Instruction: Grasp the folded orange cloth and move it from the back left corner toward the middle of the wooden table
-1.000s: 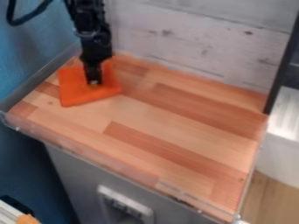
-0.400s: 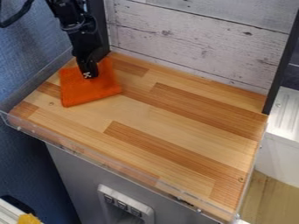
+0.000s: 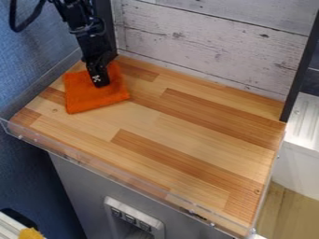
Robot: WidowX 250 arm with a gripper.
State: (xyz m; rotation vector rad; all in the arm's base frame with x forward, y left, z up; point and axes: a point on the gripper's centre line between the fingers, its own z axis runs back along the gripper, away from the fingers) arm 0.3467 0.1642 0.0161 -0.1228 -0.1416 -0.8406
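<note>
Beside blue wall (image 3: 31,60), striped wooden countertop (image 3: 187,130).

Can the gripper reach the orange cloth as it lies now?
Probably yes: the gripper is right over the orange cloth, and nothing seems to lie between them.

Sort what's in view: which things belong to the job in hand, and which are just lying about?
In the job:
- gripper, down over the cloth
- orange cloth, spread on the wooden surface

Lying about:
- yellow item, partly visible at the lower-left corner
</note>
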